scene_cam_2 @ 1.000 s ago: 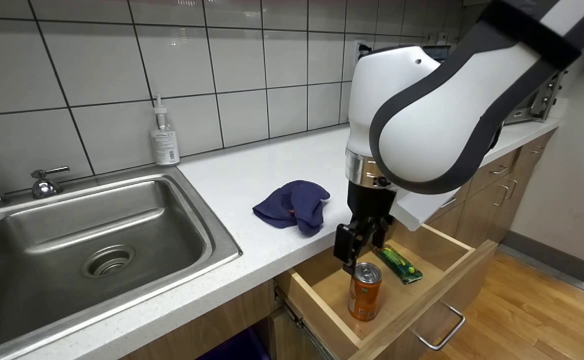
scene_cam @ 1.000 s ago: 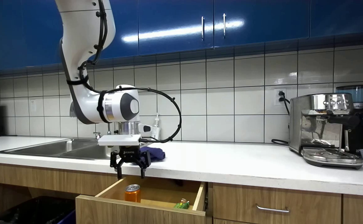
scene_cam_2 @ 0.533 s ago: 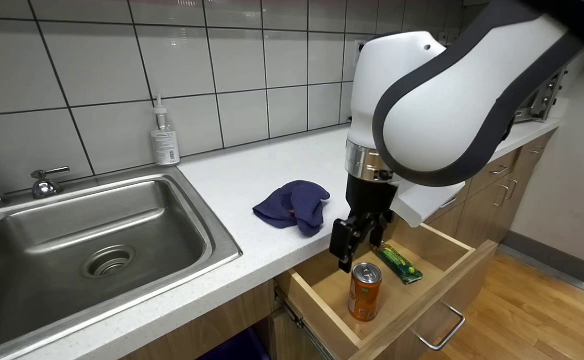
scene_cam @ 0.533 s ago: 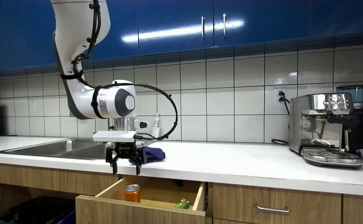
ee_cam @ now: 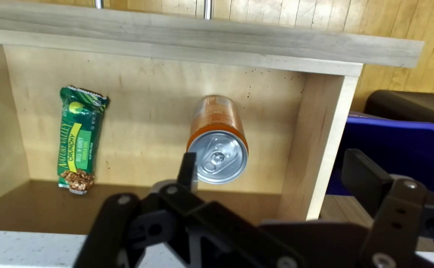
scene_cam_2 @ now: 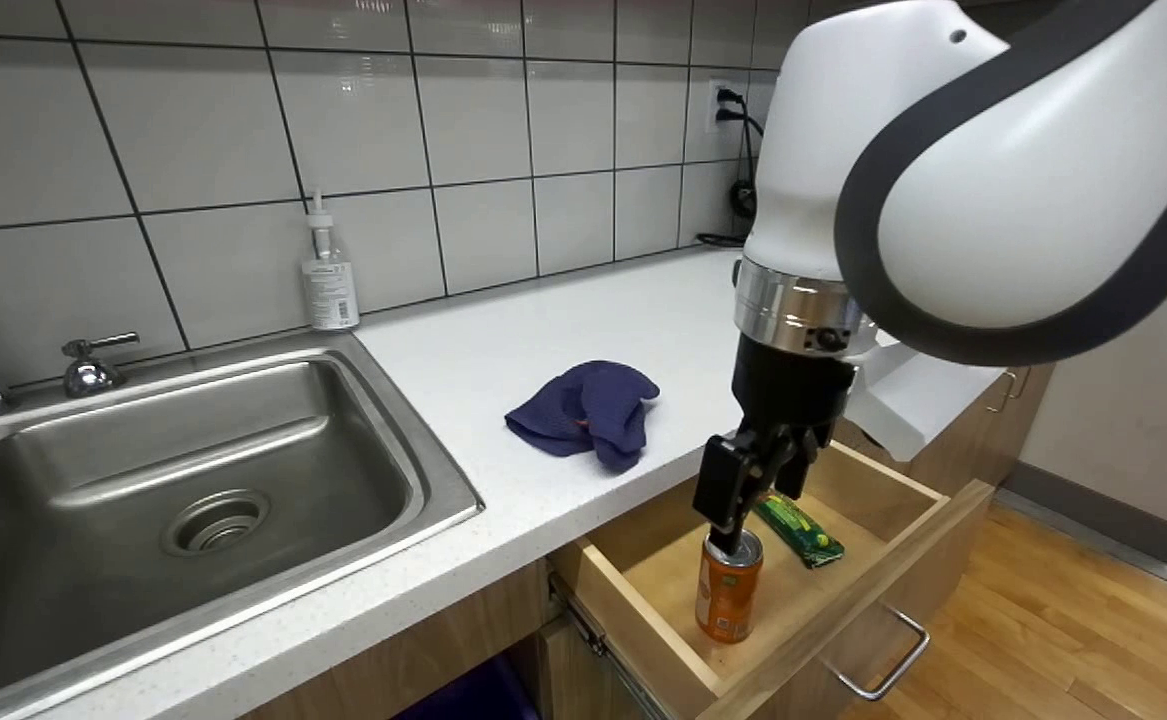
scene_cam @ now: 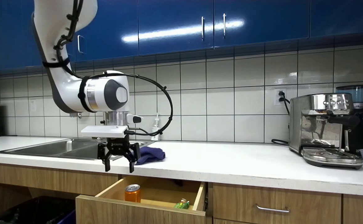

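Under the white counter, an open drawer holds an orange can and a snack bar; the gripper (jaws spread wide) hangs higher

Green bar wrapper, wrist view: "NATURE VALLEY", "CRUNCHY".

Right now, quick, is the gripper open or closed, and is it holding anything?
Gripper: open, holding nothing; the can stands in the drawer.
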Robot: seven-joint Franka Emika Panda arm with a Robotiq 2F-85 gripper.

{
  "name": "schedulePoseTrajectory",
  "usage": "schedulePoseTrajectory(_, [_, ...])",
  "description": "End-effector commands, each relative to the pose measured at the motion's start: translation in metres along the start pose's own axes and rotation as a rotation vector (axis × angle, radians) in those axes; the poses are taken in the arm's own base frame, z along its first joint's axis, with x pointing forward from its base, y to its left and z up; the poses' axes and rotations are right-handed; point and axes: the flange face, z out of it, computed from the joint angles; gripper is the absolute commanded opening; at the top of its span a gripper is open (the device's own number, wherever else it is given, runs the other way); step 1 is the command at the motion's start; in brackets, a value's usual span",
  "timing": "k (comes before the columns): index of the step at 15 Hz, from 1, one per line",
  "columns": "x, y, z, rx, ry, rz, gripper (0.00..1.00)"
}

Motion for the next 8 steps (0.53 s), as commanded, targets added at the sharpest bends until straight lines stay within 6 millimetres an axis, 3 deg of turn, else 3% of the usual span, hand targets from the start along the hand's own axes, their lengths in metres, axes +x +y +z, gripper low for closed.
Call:
schedulePoseTrajectory(1, [-0.021, 0.000, -0.011, 0.002, 0.010, 0.049, 1.00])
schedulePoseTrajectory(8, [-0.043, 0.003, -0.004, 0.019, -0.039, 0.070, 1.00])
